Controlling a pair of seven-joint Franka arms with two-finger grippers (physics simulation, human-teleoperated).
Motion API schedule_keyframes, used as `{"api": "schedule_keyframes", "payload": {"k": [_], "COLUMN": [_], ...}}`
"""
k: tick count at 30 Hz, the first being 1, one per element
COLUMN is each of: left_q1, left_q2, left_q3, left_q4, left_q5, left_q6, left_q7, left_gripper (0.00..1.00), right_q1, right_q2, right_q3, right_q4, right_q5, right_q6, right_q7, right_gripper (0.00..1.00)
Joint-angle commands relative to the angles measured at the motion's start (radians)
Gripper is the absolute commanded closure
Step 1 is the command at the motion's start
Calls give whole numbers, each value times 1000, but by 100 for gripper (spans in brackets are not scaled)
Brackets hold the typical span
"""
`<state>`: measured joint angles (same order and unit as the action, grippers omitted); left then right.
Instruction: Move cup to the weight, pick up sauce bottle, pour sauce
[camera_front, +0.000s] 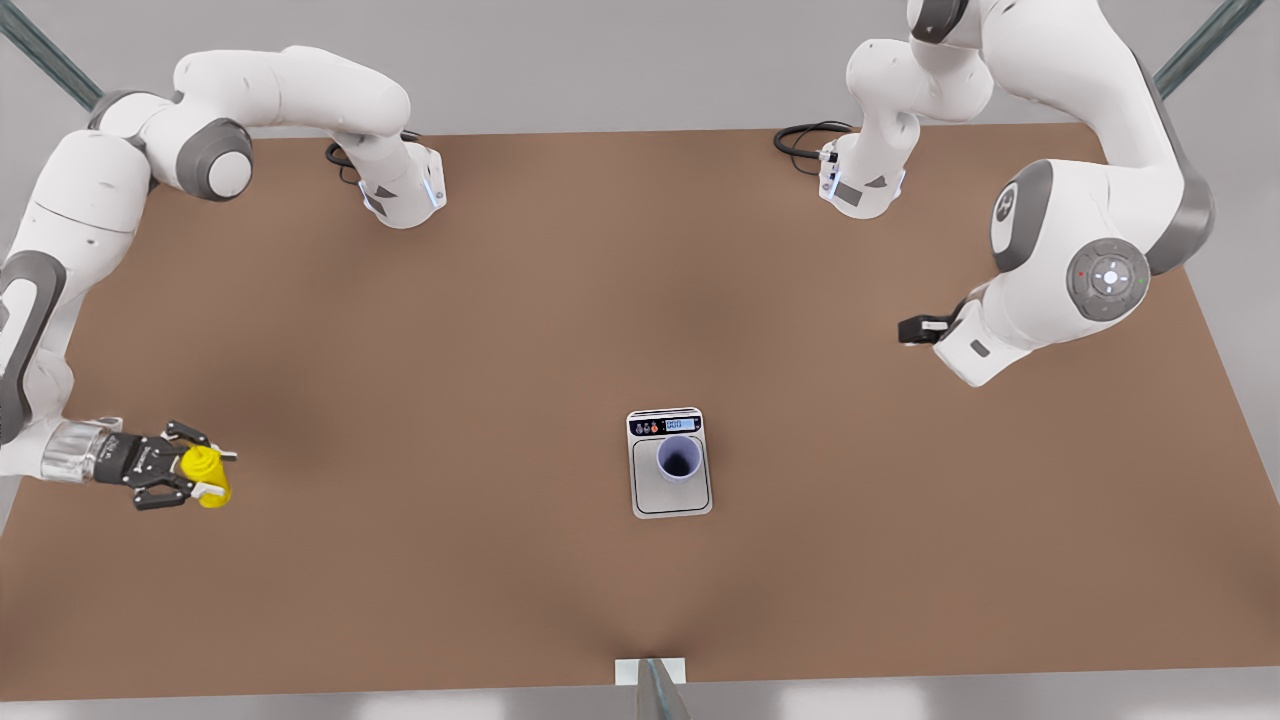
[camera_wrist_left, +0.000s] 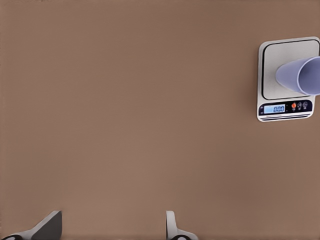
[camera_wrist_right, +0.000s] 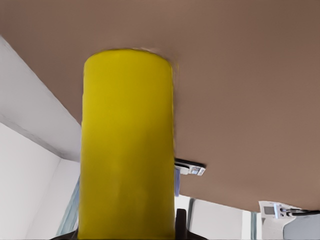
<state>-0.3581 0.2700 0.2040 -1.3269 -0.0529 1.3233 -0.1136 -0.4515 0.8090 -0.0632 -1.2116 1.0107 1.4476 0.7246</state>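
A: Where's the right gripper?
B: At the front view's left, its arm stretched low over the table, fingers clamped around the sauce bottle.
A: And the left gripper?
B: At the front view's right, arm bent and waiting, fingers spread wide with nothing between them.
A: The cup?
B: Upright on the weight, mid-table.

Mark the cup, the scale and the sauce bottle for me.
cup (camera_front: 680, 459), front view, on its dark open mouth.
scale (camera_front: 670, 497), front view, on the bare steel plate below the cup.
sauce bottle (camera_wrist_right: 127, 150), right wrist view, on the middle of its yellow body.
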Motion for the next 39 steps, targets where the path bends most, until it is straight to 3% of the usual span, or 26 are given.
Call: {"api": "schedule_keyframes", "payload": {"k": [1,4,7,13,18,26,33,39], "left_q1": [1,2,4,8,10,10,10,10], "left_q2": [0,-2,-3,5,6,5,8,8], "left_q3": [2,5,6,6,6,8,8,14], "left_q4": [-2,-2,-2,-2,-2,-2,-3,-2], "left_q5": [2,7,8,12,10,12,12,12], "left_q6": [-3,-18,-30,-29,-29,-30,-29,-30], "left_q7": [2,32,51,74,74,72,72,72], "left_gripper": [0,0,0,0,0,0,0,0], "right_q1": [5,63,162,175,206,539,706,838], "right_q2": [-1,-142,-215,-241,-252,-291,-242,-111], "right_q3": [0,88,95,348,480,467,405,388], "right_q4": [0,-103,-140,-132,-135,-137,-118,-77], "right_q5": [-6,-112,-165,-386,-494,-538,-540,-937], "right_q6": [8,157,267,450,599,951,1151,1320], "right_q7": [1,71,167,526,719,1072,1078,1078], "right_gripper": [57,58,58,58,58,58,58,58]}}
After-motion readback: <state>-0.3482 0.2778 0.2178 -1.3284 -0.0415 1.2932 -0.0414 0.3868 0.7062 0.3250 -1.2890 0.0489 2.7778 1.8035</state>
